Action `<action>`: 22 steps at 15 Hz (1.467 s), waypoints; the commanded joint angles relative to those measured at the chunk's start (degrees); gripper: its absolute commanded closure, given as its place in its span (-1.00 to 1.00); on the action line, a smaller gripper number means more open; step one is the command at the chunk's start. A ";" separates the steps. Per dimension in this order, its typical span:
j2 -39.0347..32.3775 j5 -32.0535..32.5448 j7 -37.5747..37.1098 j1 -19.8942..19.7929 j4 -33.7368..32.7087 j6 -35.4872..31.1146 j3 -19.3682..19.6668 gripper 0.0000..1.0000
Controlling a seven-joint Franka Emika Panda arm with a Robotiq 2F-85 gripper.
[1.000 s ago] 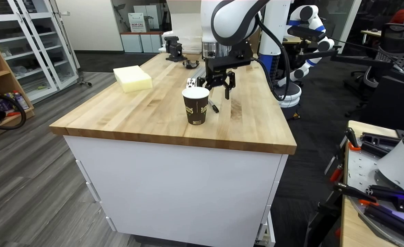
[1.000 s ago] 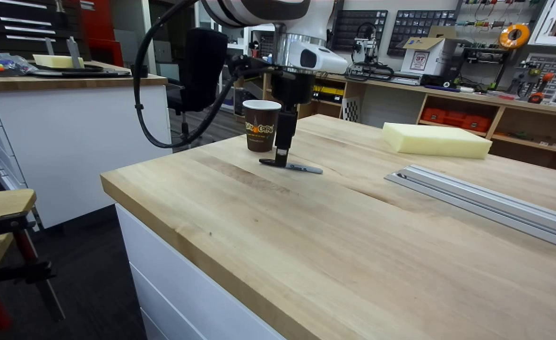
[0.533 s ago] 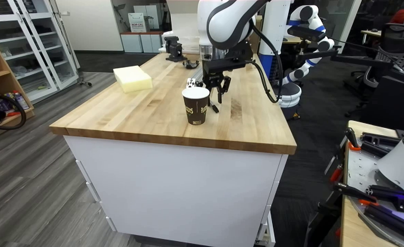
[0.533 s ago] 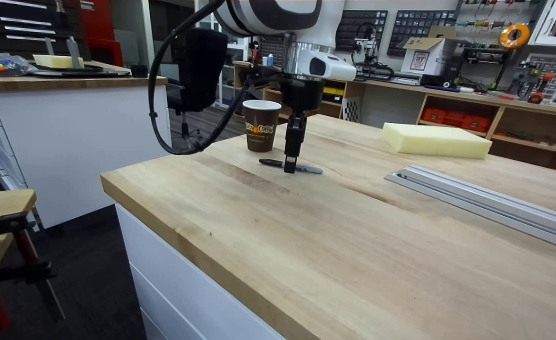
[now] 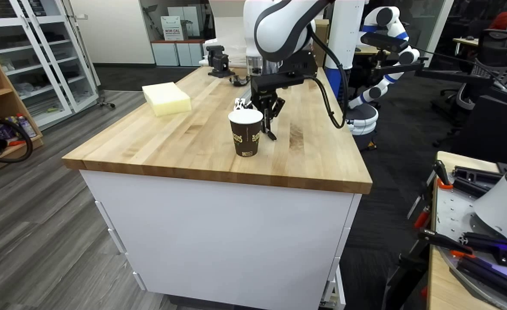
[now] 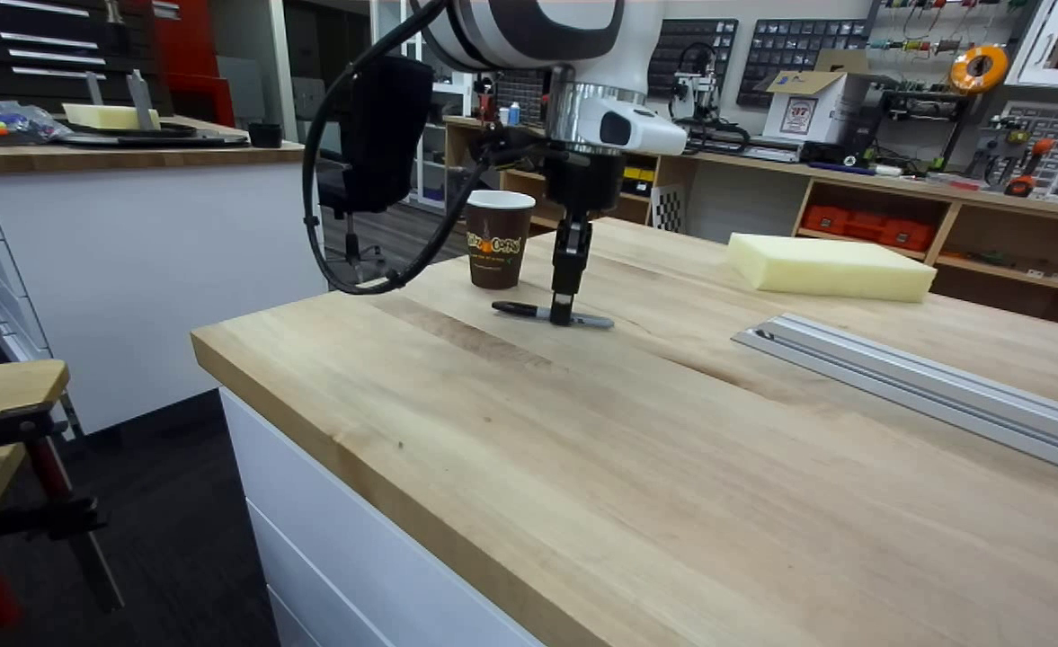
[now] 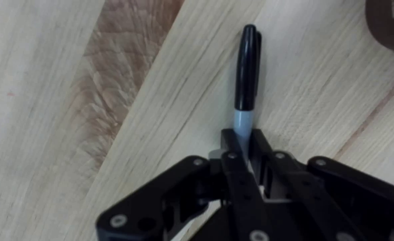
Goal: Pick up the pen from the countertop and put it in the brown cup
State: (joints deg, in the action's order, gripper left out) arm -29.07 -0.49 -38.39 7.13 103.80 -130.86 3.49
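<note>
The pen [image 7: 247,73], with a black cap and grey barrel, lies on the light-wood countertop [image 6: 672,449]. My gripper [image 7: 242,137] points down and is shut on the grey barrel just behind the cap; its fingers hide part of the barrel in the wrist view. In an exterior view the cap [image 6: 515,309] and the barrel's tail stick out on either side of the fingertips. The brown cup [image 6: 495,247] stands upright close by, on the cap's side. It also shows in an exterior view [image 5: 245,135], partly in front of the gripper, and its base enters the wrist view at the upper right.
A pale yellow block [image 6: 830,267] lies on the countertop, and a silver metal rail [image 6: 924,391] lies in front of it in that view. Farther along the countertop stand a dark bulky object [image 5: 219,60] and a small dark piece [image 5: 239,80]. The countertop's edge [image 5: 219,174] runs beyond the cup.
The gripper has moved along the pen, away from the cap end, and its open jaws have closed around the barrel. Pen and cup keep about the same places.
</note>
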 commanded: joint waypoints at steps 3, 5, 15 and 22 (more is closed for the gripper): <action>1.85 -1.38 4.61 -0.84 -3.34 10.90 -0.86 0.94; 2.99 -1.24 5.75 -0.74 -4.12 14.34 -0.82 0.94; 10.92 5.60 6.69 1.95 -3.74 14.48 -1.31 0.94; 12.84 5.61 8.24 2.07 0.72 -4.32 -3.44 0.94</action>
State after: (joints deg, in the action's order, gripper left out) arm -18.62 7.00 -31.49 9.95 99.82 -126.70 1.13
